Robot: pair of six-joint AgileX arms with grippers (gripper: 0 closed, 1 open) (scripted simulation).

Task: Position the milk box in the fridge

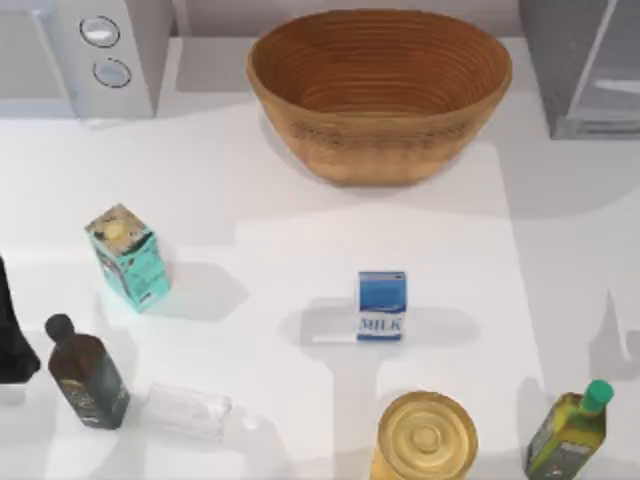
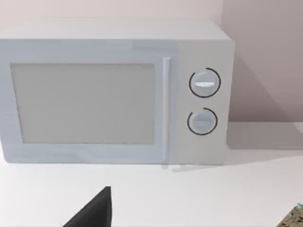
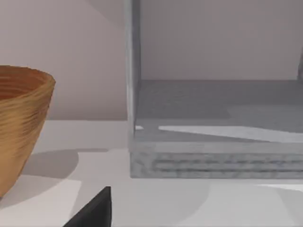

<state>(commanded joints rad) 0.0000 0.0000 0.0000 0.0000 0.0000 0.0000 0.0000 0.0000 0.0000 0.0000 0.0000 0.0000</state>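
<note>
Milk box (image 1: 381,305) upright mid-frame, open tabletop (image 1: 300,230) all round.
Fridge (image 1: 585,65) upper right; end effector states: cannot tell.

left arm (image 1: 12,325): matte black, rounded bulk, left edge of my top view | left gripper (image 2: 93,211): plain black wedge | right gripper (image 3: 92,210): same black wedge

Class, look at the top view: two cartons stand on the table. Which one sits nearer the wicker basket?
The milk box, blue above and white below with MILK lettering, mid-table in front of the basket. The teal carton stands farther off, toward the left.
</note>
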